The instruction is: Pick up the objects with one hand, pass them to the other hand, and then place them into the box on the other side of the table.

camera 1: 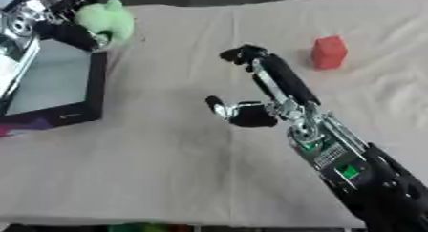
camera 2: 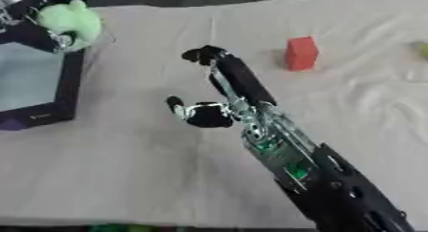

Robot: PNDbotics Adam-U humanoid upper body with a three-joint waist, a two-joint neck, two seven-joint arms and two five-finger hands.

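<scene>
Left robot hand [camera 1: 58,16] up in far left corner, curled round green soft toy [camera 1: 107,20], right above black box [camera 1: 50,78]. Right robot hand [camera 1: 259,90] spread, holding nothing, mid counter [camera 1: 167,178]. Red block [camera 1: 329,52] just beyond, to its right.

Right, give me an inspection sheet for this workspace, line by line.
Surface: table under a pale, wrinkled cloth.
Job's things: green soft toy held above the box at the left edge; red block upright on the cloth, far right.
Clutter: a small yellowish thing at the right edge.
Hands: left hand curled on the toy; right hand open over mid-table, holding nothing.
Cables: nothing seen.
Surroundings: dark strip beyond the far edge.
</scene>
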